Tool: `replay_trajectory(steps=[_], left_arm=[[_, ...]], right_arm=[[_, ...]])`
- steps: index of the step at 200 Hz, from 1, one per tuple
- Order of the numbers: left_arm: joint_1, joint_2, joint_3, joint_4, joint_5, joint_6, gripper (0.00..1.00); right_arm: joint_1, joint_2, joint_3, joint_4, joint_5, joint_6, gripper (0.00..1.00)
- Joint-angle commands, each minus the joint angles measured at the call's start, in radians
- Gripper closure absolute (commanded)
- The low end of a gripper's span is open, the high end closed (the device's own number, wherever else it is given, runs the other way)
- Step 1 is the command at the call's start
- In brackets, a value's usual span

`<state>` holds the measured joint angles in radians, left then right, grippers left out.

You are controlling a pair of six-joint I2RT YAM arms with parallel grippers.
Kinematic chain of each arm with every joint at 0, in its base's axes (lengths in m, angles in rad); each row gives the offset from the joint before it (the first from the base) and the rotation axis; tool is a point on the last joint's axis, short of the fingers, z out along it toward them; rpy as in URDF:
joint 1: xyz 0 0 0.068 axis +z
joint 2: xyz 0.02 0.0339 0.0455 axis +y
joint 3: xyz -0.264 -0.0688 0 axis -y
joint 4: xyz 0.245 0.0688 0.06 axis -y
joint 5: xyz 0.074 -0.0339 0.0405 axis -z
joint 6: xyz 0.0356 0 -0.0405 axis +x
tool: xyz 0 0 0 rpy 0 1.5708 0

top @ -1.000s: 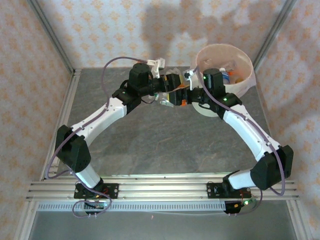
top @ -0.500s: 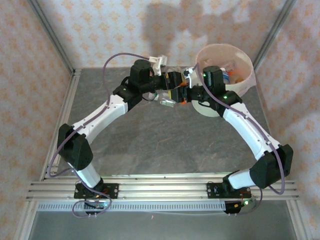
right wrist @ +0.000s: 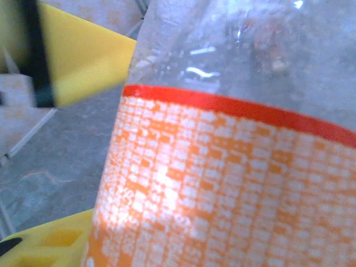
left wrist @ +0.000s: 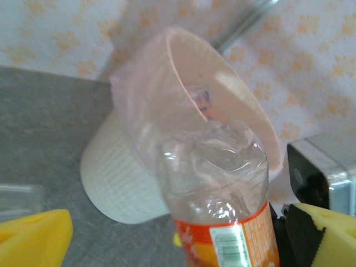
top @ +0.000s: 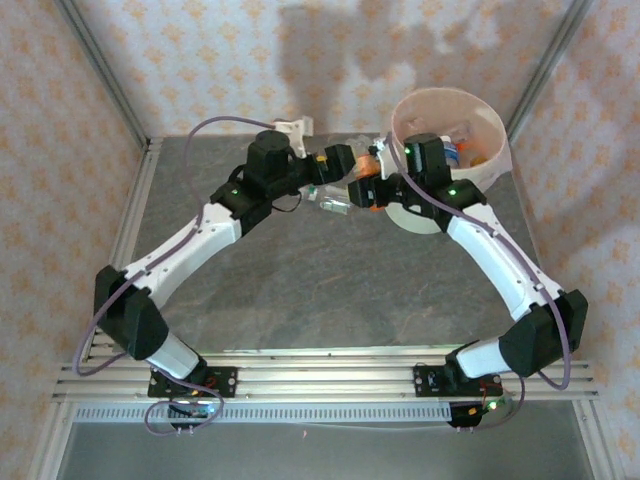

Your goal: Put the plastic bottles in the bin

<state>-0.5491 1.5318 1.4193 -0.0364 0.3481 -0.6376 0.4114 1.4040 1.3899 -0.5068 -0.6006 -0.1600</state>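
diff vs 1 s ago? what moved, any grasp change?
The left arm swung out to its left and the left gripper shifted slightly the same way. Its fingers are now spread wide beside the orange-label bottle, not clamping it. The right gripper, which appears to hold that bottle, the bin and the clear bottle on the table stayed put.

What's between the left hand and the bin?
A clear, orange-labelled bottle: the left wrist view shows it inside the open left hand, in front of the bin. In the top view the right hand is there too.
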Motion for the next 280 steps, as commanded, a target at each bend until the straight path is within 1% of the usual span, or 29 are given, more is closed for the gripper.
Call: replay_trajectory(steps=[1,13,23,52,81,105,123,149,195,211,227,248,274,280], left_arm=[[0.003,-0.069,-0.022,-0.067,-0.281,-0.029,0.00],[0.003,-0.076,-0.021,-0.148,-0.397,-0.062,0.00],[0.006,-0.076,-0.013,-0.207,-0.448,-0.081,0.00],[0.007,-0.067,-0.009,-0.268,-0.467,-0.101,0.00],[0.009,-0.068,-0.010,-0.304,-0.508,-0.123,0.00],[0.009,-0.067,-0.013,-0.303,-0.517,-0.129,0.00],[0.011,-0.058,-0.008,-0.308,-0.511,-0.130,0.00],[0.016,-0.047,-0.003,-0.318,-0.506,-0.134,0.00],[0.031,-0.041,-0.008,-0.328,-0.484,-0.146,0.00],[0.033,-0.047,-0.013,-0.332,-0.483,-0.146,0.00],[0.037,-0.056,-0.024,-0.338,-0.488,-0.148,0.00],[0.041,-0.067,-0.046,-0.333,-0.494,-0.158,0.00],[0.051,-0.065,-0.056,-0.330,-0.481,-0.170,0.00],[0.053,-0.062,-0.054,-0.330,-0.477,-0.173,0.00]], right_arm=[[-0.017,-0.007,0.096,-0.084,0.112,-0.079,0.66],[-0.037,-0.002,0.145,-0.111,0.141,-0.093,0.66],[-0.059,0.008,0.193,-0.136,0.143,-0.099,0.66],[-0.122,0.056,0.323,-0.200,0.164,-0.106,0.66],[-0.204,0.099,0.406,-0.190,0.195,-0.057,0.67],[-0.279,0.145,0.461,-0.173,0.211,-0.006,0.67],[-0.309,0.196,0.517,-0.208,0.287,-0.009,0.67],[-0.338,0.272,0.598,-0.281,0.385,-0.057,0.68],[-0.347,0.402,0.701,-0.373,0.642,-0.170,0.66],[-0.347,0.452,0.763,-0.426,0.733,-0.192,0.65],[-0.348,0.485,0.804,-0.482,0.788,-0.215,0.61],[-0.350,0.494,0.782,-0.482,0.862,-0.239,0.54],[-0.350,0.491,0.754,-0.484,0.908,-0.260,0.35],[-0.350,0.487,0.754,-0.482,0.913,-0.263,0.28]])
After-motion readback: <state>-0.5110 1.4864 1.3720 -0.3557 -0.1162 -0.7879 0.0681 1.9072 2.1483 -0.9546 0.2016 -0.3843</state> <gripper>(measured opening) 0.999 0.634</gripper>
